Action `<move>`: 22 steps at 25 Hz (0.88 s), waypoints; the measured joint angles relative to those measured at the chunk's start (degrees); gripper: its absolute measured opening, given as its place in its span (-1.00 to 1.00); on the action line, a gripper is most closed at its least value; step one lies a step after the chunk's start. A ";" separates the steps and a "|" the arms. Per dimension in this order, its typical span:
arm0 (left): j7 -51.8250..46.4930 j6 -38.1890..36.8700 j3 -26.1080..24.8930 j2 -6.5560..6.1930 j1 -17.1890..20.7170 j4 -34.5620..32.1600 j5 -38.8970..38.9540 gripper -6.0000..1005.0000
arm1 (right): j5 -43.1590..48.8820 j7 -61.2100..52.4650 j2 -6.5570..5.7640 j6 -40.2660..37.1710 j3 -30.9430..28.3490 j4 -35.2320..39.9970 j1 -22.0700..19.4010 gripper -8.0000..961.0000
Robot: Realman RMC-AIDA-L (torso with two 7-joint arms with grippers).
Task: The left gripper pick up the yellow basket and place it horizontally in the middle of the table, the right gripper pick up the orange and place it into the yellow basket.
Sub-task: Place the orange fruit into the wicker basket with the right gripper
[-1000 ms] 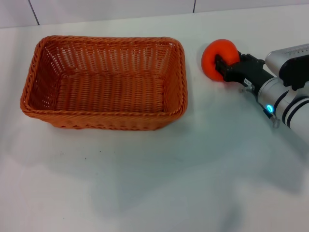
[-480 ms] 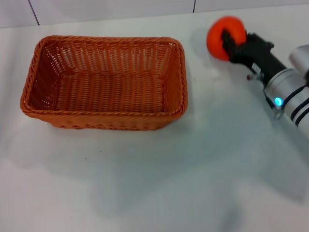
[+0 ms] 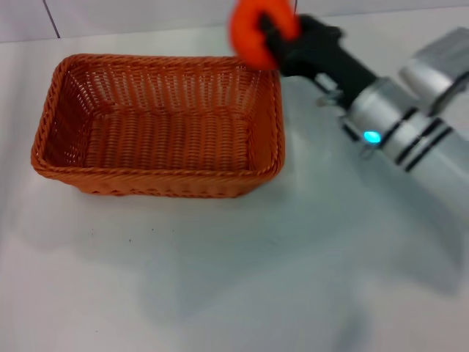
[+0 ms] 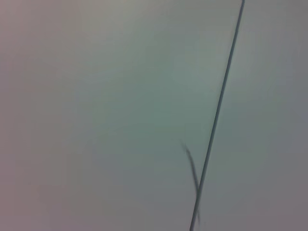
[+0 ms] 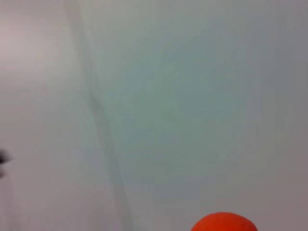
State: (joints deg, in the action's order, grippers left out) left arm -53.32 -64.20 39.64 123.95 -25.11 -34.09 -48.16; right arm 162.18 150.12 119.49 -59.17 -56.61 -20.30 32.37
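Observation:
The orange-brown woven basket (image 3: 161, 125) lies lengthwise on the white table (image 3: 242, 264), left of centre. My right gripper (image 3: 265, 35) is shut on the orange (image 3: 253, 33) and holds it in the air over the basket's far right corner. The orange also shows at the edge of the right wrist view (image 5: 222, 222). My left gripper is out of view; its wrist view shows only a pale surface with a dark seam.
The silver-grey right arm (image 3: 410, 128) with its blue light reaches in from the right, above the table. A pale wall with dark seams (image 3: 50, 16) runs along the table's far edge.
My right gripper has lifted the orange off the table and carried it left, from right of the basket to above the basket's far right corner. The basket has not moved.

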 joint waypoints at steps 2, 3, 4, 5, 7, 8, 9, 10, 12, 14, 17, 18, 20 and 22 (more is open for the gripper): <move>0.09 0.56 -0.05 -0.04 -0.29 0.20 0.00 0.75 | 1.97 -0.08 0.15 1.34 1.74 -1.84 1.12 -0.20; 0.22 0.83 -0.12 -0.06 -0.38 0.26 0.00 0.75 | 2.46 -0.08 0.21 1.97 2.79 -2.70 1.58 -0.21; 0.43 1.03 -0.16 -0.06 -0.44 0.28 0.00 0.75 | 2.60 -0.09 0.21 2.28 3.68 -3.21 1.88 -0.23; 0.57 1.13 -0.19 -0.06 -0.49 0.30 0.00 0.75 | 2.68 -0.09 0.21 2.58 4.80 -3.85 2.20 -0.25; 0.83 1.28 -0.23 -0.05 -0.63 0.34 0.00 0.75 | 2.70 -0.09 0.20 2.79 7.32 -4.75 2.77 -0.30; 0.86 1.35 -0.25 -0.05 -0.69 0.34 0.00 0.75 | 2.71 -0.09 0.18 2.81 8.36 -5.05 2.93 -0.32; 0.87 1.40 -0.27 -0.05 -0.75 0.34 0.00 0.75 | 2.72 -0.09 0.19 2.82 9.47 -5.17 3.06 -0.33; 0.88 1.44 -0.30 -0.04 -0.79 0.34 0.00 0.75 | 2.72 -0.07 0.21 2.85 10.41 -5.30 3.13 -0.35; 0.89 1.50 -0.32 -0.03 -0.88 0.34 0.00 0.75 | 2.74 0.02 0.26 2.92 11.76 -5.43 3.18 -0.38; 0.90 1.67 -0.34 -0.03 -0.97 0.34 0.00 0.75 | 2.76 0.08 0.30 3.01 12.37 -5.39 3.21 -0.41; 0.91 1.83 -0.35 -0.02 -1.07 0.34 0.00 0.75 | 2.44 0.01 0.33 3.13 12.25 -5.14 3.01 -0.46; 0.92 1.83 -0.36 -0.02 -1.09 0.34 0.00 0.74 | 2.17 -0.01 0.37 3.13 11.97 -5.13 2.82 -0.47; 0.92 1.83 -0.36 -0.02 -1.12 0.34 0.00 0.74 | 1.69 -0.05 0.46 3.12 11.58 -5.11 2.58 -0.51; 0.93 1.83 -0.35 -0.02 -1.13 0.34 0.00 0.74 | 1.51 -0.21 0.50 3.12 11.58 -5.10 2.54 -0.22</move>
State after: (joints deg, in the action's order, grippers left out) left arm -52.39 -62.37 39.28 123.93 -26.24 -33.75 -48.17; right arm 163.69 149.91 119.99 -56.05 -45.04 -25.40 34.91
